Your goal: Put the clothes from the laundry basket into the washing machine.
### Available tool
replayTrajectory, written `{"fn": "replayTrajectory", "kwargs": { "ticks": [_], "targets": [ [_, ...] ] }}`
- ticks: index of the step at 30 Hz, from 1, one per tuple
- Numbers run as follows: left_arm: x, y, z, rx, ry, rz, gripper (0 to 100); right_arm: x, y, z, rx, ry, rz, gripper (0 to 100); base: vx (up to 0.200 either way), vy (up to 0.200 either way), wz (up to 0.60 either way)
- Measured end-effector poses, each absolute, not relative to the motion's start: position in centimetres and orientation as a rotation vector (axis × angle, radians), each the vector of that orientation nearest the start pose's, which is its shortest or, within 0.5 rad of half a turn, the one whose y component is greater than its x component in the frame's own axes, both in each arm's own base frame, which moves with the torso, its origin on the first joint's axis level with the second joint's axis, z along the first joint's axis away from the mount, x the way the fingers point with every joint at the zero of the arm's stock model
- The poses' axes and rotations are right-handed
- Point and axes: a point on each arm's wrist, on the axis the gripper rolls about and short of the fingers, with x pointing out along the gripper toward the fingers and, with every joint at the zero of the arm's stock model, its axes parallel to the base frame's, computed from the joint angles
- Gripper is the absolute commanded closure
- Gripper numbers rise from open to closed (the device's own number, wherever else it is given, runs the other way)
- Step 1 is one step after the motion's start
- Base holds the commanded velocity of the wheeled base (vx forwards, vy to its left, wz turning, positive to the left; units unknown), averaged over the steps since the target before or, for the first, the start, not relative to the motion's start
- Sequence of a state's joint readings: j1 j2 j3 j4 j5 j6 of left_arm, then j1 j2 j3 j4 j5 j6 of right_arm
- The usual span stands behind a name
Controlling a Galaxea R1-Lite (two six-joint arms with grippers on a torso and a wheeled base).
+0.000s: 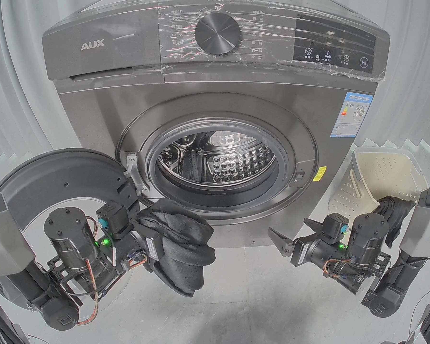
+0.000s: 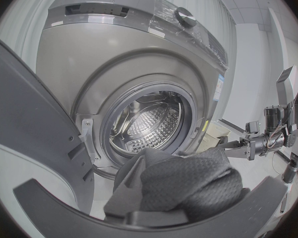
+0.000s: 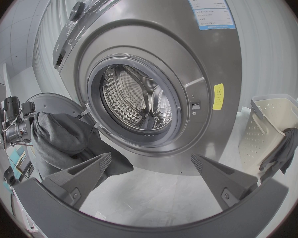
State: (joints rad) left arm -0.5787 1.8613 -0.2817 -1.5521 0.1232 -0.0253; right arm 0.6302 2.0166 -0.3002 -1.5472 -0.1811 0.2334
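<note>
Head view, loading step by the look of it: got the left gripper (image 1: pixel 160 247) clenched on a bunched dark garment (image 1: pixel 184 247), hanging just below the drum mouth (image 1: pixel 215 161) on its hinge side, top fold about level with the lower lip. Roughly halfway through, going by a second dark garment (image 1: pixel 394 213) draped over the rim of the laundry basket (image 1: pixel 368 155), well off to the drum mouth's latch side. Right gripper (image 1: pixel 294 232) spread wide with nothing in it, parked low, below the drum mouth toward that same latch side. To do this bit well: lift first, then push in, to get the loose tail under the fist over the rubber seal (image 1: pixel 224 194) without dragging. Go deep past the lip before letting go, otherwise probably flops straight back out. Mind the open door (image 1: pixel 57 180), swung out right beside the drum mouth's hinge side and close behind the left wrist, so not much room for swinging that way. Plenty of bare floor (image 1: pixel 253 287) straight out from the drum mouth though, good for backing off after.
</note>
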Motion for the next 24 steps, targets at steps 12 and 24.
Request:
{"fn": "replayTrajectory", "kwargs": {
  "ticks": [12,24],
  "targets": [
    [22.0,-15.0,10.1,-0.017,0.061,-0.443,100,22.7,16.2,6.9,0.16,0.212,0.43,0,0.05,0.0,0.0],
    [21.0,-18.5,10.3,-0.043,0.045,-0.6,100,22.1,16.8,7.3,0.163,0.202,0.461,0,0.0,0.0,0.0]
  ]
}}
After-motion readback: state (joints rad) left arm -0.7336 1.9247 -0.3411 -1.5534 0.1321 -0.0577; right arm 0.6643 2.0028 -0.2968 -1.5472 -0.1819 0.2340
